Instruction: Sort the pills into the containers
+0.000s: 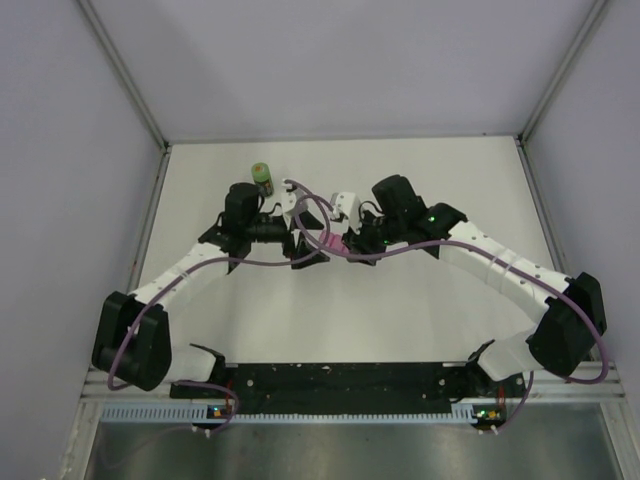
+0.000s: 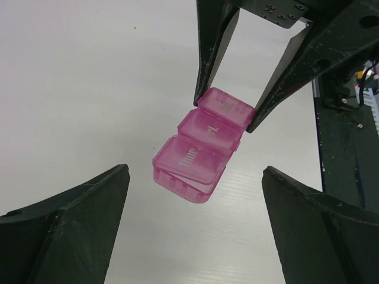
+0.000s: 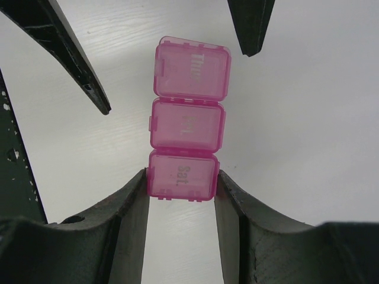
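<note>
The containers (image 3: 186, 124) are one pink translucent pill box of three joined compartments, held up above the white table (image 1: 400, 300). My right gripper (image 3: 182, 177) is shut on its near end compartment, one finger on each side. From the left wrist view the right gripper (image 2: 225, 112) pinches the far end of the containers (image 2: 201, 145). The lid of the compartment nearest that camera stands slightly ajar. My left gripper (image 2: 194, 174) is open, its fingers wide on either side of that end and touching nothing. No pills show in any view.
A green bottle (image 1: 261, 176) stands upright behind the left arm. White camera mounts sit just behind the two grippers, on the arms. Grey walls enclose the table on three sides, and the arm bases sit along the near edge.
</note>
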Action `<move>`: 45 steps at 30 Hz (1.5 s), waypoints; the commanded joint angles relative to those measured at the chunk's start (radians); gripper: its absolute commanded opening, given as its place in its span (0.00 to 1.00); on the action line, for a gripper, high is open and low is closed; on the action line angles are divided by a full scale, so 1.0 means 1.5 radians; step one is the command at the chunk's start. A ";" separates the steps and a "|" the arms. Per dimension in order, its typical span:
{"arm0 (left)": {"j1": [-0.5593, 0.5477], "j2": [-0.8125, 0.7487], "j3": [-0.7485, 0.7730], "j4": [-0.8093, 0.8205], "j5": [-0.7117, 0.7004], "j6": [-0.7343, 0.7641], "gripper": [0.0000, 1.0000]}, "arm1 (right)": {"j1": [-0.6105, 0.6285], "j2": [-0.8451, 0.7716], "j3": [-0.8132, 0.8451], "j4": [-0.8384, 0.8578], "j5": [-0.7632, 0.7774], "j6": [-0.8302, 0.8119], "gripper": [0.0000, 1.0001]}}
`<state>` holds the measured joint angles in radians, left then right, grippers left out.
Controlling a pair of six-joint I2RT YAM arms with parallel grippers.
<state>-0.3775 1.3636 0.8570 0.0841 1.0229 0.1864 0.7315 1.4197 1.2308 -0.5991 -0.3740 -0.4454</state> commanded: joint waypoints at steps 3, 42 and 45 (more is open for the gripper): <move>-0.001 -0.040 0.004 -0.003 0.010 0.111 0.98 | 0.009 -0.034 0.004 -0.002 -0.041 -0.016 0.00; 0.037 0.067 0.030 0.261 -0.019 -0.238 0.85 | 0.032 -0.034 -0.010 -0.005 -0.019 -0.031 0.00; 0.037 0.075 0.031 0.275 -0.022 -0.260 0.85 | 0.034 -0.032 -0.011 -0.001 -0.009 -0.031 0.00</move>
<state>-0.3279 1.4666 0.8642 0.3958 0.9970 -0.1280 0.7650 1.4067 1.2175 -0.6224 -0.4026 -0.4786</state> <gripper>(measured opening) 0.852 0.428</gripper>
